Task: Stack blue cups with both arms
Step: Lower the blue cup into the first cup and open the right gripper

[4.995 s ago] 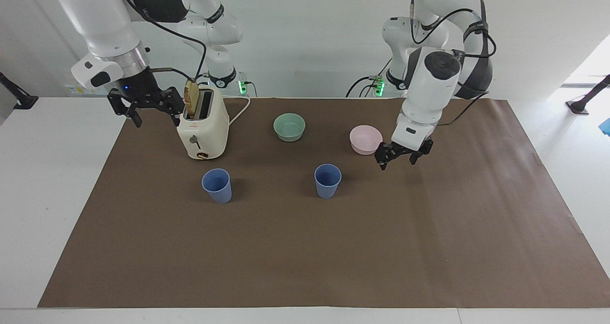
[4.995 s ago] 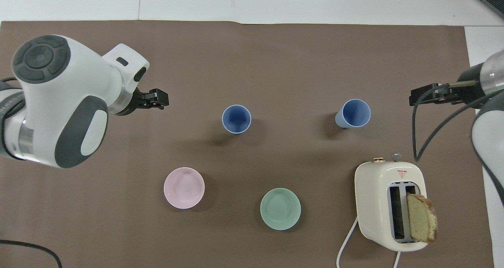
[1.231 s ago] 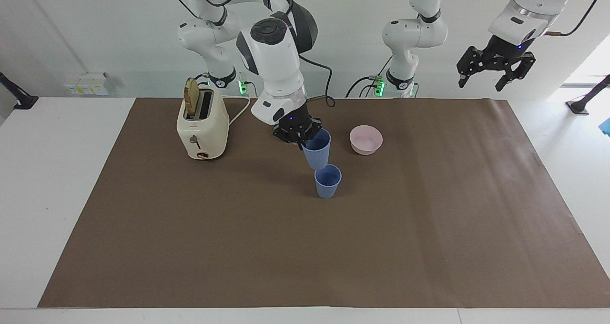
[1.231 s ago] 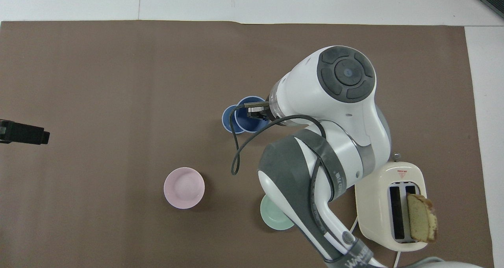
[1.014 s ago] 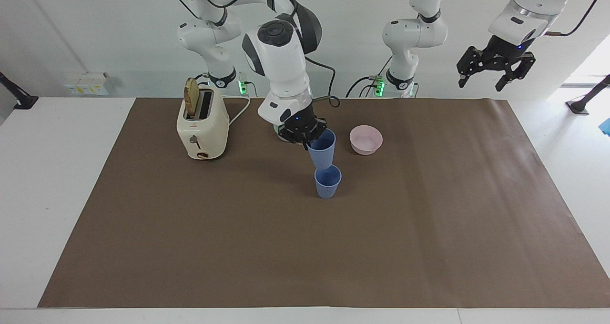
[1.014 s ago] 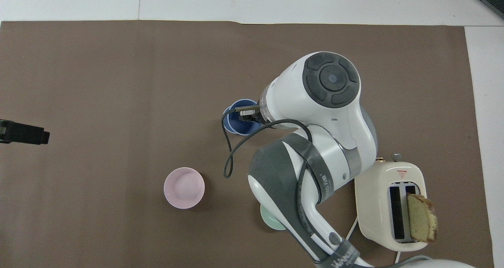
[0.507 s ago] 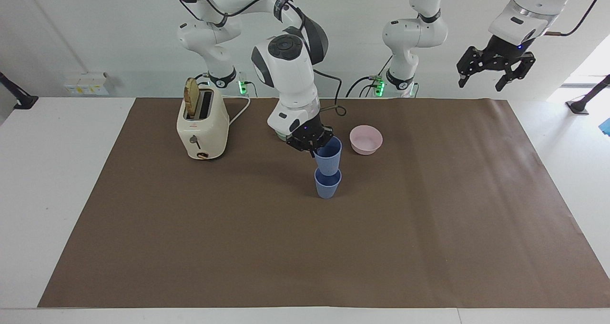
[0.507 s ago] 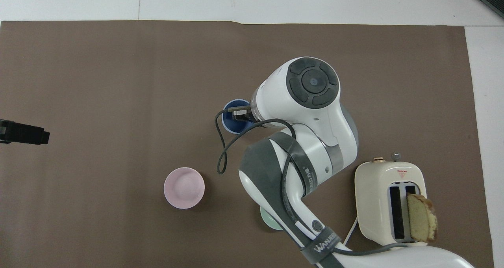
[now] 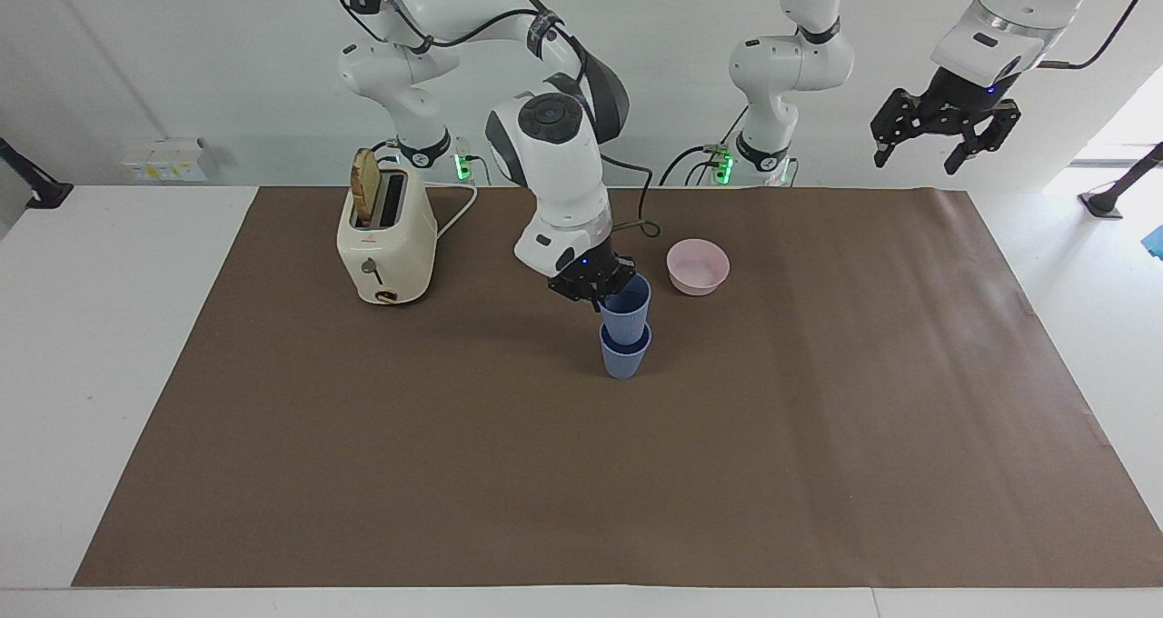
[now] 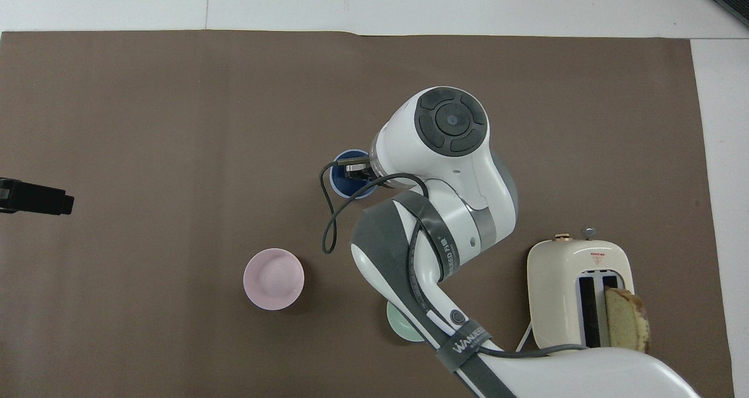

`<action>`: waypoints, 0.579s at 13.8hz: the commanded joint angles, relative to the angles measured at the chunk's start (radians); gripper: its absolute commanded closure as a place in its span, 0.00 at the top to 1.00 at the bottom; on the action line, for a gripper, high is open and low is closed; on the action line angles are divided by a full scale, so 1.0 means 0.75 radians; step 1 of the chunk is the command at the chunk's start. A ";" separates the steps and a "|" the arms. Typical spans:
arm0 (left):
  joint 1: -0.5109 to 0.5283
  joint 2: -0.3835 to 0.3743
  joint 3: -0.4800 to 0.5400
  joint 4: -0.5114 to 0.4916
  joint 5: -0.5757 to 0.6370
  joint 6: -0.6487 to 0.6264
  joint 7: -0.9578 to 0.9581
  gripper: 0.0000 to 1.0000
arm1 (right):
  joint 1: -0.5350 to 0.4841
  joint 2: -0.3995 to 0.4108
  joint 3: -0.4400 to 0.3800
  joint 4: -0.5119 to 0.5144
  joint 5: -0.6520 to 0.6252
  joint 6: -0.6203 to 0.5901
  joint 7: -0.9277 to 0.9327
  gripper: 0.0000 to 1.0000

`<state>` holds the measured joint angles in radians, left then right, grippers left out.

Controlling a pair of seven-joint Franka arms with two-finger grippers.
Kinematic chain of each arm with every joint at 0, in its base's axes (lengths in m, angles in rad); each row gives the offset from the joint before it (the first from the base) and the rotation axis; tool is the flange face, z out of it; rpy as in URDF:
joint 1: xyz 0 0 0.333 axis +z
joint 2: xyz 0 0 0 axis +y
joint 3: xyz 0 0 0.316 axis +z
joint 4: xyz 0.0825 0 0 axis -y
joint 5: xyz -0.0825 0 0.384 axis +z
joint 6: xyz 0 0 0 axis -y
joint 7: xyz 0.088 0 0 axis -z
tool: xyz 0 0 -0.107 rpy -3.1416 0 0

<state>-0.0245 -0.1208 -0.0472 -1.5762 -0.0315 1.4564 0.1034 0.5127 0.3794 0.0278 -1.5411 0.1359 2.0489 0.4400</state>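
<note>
Found the right tool (image 9: 607, 293) clamped on the rim wall of the upper blue cup (image 9: 627, 307), one finger inside the mouth and one outside. Saw that cup upright and partly sunk into the lower blue cup (image 9: 624, 356), which stood on the brown mat (image 9: 818, 436) near the middle of the tabletop (image 9: 109, 345), a little farther from the robots than the pink bowl (image 9: 698, 266). From overhead, read the two rims as nearly one circle (image 10: 346, 182), with the right tool (image 10: 353, 169) over its edge.

Found the left tool (image 9: 940, 136) waiting raised over the mat's edge at the left arm's end, fingers spread wide, nothing in them.

Judged the step as seating the held cup, with most of the stacking done and only the last bit of nesting and the release left. Called for:
- a straight, slow descent, with no sideways drag that could tip or slide the unsupported lower cup;
- an upright held cup, so that the tapered walls met evenly and did not wedge crooked;
- a stop at first firm contact, not a hard press that could jam the pair;
- a full opening before any lift, then a vertical exit, so that the inner finger cleared the rim without hooking it.

Judged the pink bowl and the toaster (image 9: 386, 236) as clear of the path.
</note>
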 commanded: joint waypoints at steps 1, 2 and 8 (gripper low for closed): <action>0.016 -0.017 -0.005 -0.017 -0.015 -0.011 0.005 1.00 | -0.003 0.026 0.000 0.003 0.007 0.035 0.011 0.00; 0.016 -0.017 -0.005 -0.019 -0.015 -0.009 0.005 1.00 | -0.009 0.030 0.000 0.003 0.007 0.035 0.011 0.00; 0.016 -0.017 -0.005 -0.019 -0.015 -0.003 0.005 1.00 | -0.013 0.057 0.002 -0.015 0.005 0.072 0.009 0.00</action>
<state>-0.0244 -0.1208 -0.0472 -1.5762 -0.0315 1.4563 0.1034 0.5117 0.4204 0.0230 -1.5439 0.1358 2.0800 0.4400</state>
